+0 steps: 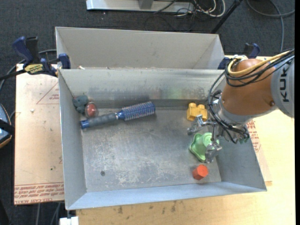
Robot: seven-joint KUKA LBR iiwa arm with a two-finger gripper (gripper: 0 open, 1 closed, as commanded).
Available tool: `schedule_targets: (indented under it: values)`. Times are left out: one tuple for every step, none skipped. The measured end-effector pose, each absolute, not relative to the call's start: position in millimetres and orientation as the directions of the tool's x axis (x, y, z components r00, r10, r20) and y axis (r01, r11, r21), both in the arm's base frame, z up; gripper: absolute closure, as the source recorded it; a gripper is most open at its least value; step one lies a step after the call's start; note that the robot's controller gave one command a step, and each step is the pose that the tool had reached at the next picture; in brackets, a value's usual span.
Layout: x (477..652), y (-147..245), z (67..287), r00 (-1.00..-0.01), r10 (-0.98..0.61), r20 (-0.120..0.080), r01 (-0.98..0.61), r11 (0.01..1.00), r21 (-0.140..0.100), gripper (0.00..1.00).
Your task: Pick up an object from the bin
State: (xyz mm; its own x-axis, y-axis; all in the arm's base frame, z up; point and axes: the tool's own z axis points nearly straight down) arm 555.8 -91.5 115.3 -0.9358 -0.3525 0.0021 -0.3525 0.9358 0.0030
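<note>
Carpet [70, 13], dark and strewn with cables [206, 3], surrounds the scuffed grey bin [140, 149]; the tool [206, 136], fingers [213, 148] apart, seemingly straddles a green plastic piece [200, 145] near 1 red cap [200, 172].

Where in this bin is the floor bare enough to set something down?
Bare floor runs from below the blue hairbrush across the middle and left front. Crowded on the right: yellow block, green thing under the gripper, red piece.

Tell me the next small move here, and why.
Probably close the fingers. The gripper sits low at the right side of the bin, and its open fingers seem to stand either side of the green plastic thing. The yellow block and red piece lie apart from it.
</note>
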Motion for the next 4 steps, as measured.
schedule_targets:
  values:
    - [581.9,-104.9,92.6,-0.951,-0.308,-0.003,-0.308,0.951,0.001,0.00]
    - [583.5,-102.2,91.7,-0.951,-0.308,-0.007,-0.308,0.951,0.005,1.00]
    - [613.4,-86.3,264.2,-0.791,-0.611,-0.009,-0.611,0.791,-0.007,1.00]
    - [654.6,-59.3,142.9,-0.875,-0.484,0.001,-0.484,0.875,0.005,1.00]
